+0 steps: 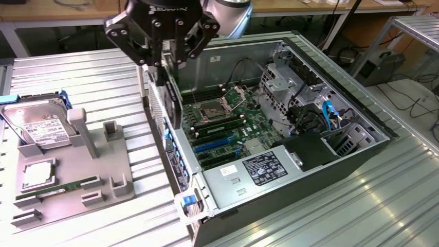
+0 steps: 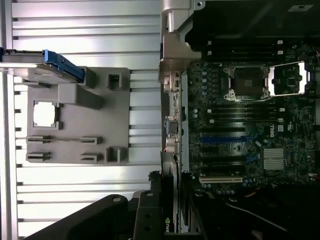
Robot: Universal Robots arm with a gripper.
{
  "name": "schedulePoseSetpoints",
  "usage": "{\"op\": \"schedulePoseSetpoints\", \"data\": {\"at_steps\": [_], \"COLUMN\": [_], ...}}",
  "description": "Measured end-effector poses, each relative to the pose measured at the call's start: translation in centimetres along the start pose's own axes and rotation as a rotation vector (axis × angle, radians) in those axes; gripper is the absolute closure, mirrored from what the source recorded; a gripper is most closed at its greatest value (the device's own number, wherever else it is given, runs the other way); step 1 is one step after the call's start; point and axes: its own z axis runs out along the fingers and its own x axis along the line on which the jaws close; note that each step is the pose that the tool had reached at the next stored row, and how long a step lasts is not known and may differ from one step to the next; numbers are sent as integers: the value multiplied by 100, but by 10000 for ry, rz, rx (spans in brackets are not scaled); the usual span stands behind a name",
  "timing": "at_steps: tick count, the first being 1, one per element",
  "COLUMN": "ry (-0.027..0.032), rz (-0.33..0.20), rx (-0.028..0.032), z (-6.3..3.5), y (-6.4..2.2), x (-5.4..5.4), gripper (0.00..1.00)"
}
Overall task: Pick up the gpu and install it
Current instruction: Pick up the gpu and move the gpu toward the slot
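Pincer (image 1: 164, 60) fingers are pressed onto the upper edge of the gpu (image 1: 172, 100), pinching the thin dark card so that it hangs straight down beneath them, on edge and clear of everything around it. That upright hold looks deliberate: with the card vertical, its lower edge faces the motherboard (image 1: 240, 123) lying flat in the bottom of the open computer case (image 1: 274, 216), which is the way a card has to meet a slot. The gpu is therefore directly under the pincer, touching only the fingers, and it hangs just inside the case wall nearest the pincer, above the board rather than seated in it. The blue expansion slots (image 1: 216, 144) lie lower down and a little further into the case than the card's bottom edge, so by my judgement the card is lifted and carried over but not yet installed. Off to the pincer's other side, toward the exterior view's left, the grey fixture (image 1: 103, 159) sits on the ribbed table (image 1: 82, 77), holding the hard drive (image 1: 41, 126) upright and the memory stick (image 1: 58, 189) standing on its long edge, both well apart from the pincer.
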Motion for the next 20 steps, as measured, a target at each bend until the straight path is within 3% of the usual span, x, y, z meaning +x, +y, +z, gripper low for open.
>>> {"op": "schedulePoseSetpoints", "data": {"at_steps": [6,15,20], "ry": [17,23,21], "rz": [-1,-4,-5], "rx": [4,146,218], "z": [34,207,318], "y": [5,20,68], "x": [-366,-809,-1074], "gripper": [74,74,74]}}
